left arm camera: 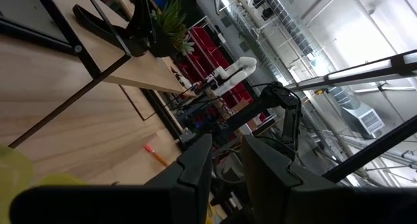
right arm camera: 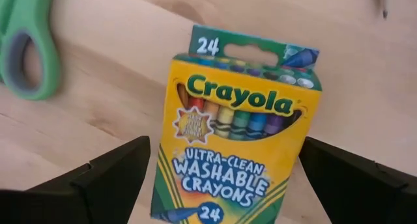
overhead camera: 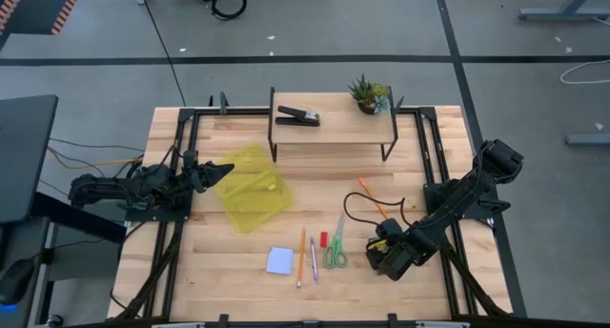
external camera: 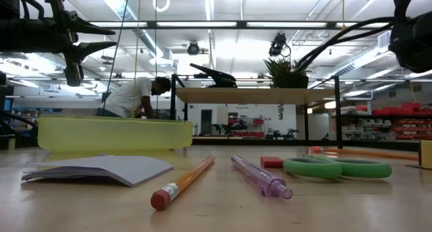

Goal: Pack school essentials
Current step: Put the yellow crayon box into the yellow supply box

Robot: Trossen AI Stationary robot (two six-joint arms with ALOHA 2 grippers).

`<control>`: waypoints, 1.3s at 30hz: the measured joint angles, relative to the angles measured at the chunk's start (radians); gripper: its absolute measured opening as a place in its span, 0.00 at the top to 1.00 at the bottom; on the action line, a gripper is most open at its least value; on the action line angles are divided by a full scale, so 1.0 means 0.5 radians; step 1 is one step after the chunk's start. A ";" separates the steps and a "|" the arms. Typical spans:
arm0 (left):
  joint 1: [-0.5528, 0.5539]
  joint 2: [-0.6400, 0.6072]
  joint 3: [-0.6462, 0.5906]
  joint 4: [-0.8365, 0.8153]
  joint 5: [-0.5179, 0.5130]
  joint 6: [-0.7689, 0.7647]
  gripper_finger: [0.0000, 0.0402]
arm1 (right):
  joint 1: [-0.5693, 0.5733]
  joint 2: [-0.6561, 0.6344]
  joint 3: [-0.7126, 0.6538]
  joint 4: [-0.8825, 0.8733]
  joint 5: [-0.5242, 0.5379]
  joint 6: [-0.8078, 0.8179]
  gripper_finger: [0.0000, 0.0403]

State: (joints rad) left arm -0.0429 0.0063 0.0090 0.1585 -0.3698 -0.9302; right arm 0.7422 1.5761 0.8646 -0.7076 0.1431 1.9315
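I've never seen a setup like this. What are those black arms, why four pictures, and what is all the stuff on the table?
Those are two robot arms at a wooden table, each ending in two fingers. One picture looks down from above, one looks level across the tabletop, and the other two come from cameras on each arm's wrist.

The left gripper is well above the edge of a yellow tray, not gripping it. The right gripper hangs open over a Crayola crayon box, not gripping it yet.

On the table lie a pale blue notepad, an orange pencil, a pink pen, a red eraser and green scissors. On the small shelf are a black stapler and a potted plant.
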 joint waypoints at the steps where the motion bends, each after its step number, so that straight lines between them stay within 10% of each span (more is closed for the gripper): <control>1: 0.001 0.000 0.000 0.000 0.000 0.000 0.77 | 0.000 0.000 0.000 0.000 0.019 -0.010 0.01; 39: 0.001 0.000 0.000 -0.016 -0.001 0.000 0.78 | -0.027 0.053 0.047 -0.032 -0.295 -0.151 0.01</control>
State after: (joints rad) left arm -0.0425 0.0063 0.0090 0.1505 -0.3702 -0.9302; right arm 0.7284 1.6028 0.8879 -0.7238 -0.0042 1.8562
